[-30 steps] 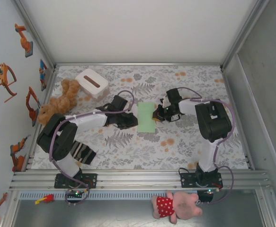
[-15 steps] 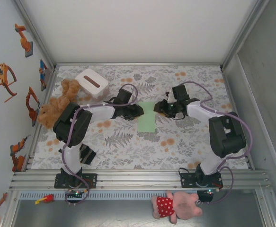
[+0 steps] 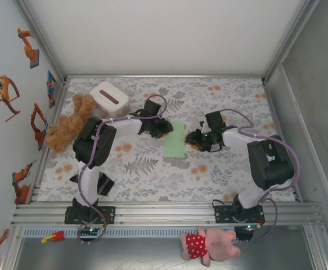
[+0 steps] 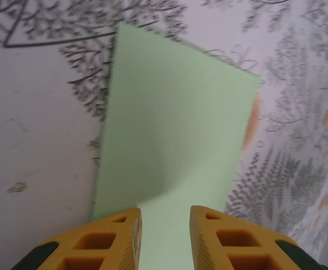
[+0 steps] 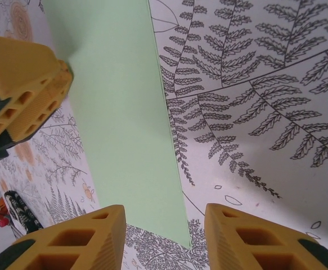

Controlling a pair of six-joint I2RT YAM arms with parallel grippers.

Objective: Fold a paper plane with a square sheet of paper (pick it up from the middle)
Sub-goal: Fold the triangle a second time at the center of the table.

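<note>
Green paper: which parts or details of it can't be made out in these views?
Top external: green paper too small to show creases or layers; left gripper overlaps its far-left corner.
Left wrist: near edge hidden by that gripper's fingers and the frame bottom; far edge blurred.
Right wrist: far end cut off at the top; the left gripper's finger covers part of one side.

A robotics lab test cell: a table under grey-and-orange floral cloth (image 3: pixel 220 169) is boxed in by plain white panels (image 3: pixel 164 34) on aluminium rails (image 3: pixel 164 212). White-and-black robot arms are bolted near left (image 3: pixel 96 140) and near right (image 3: pixel 268 163), and orange robot-arm stickers (image 3: pixel 27 48) dot the left wall.
</note>
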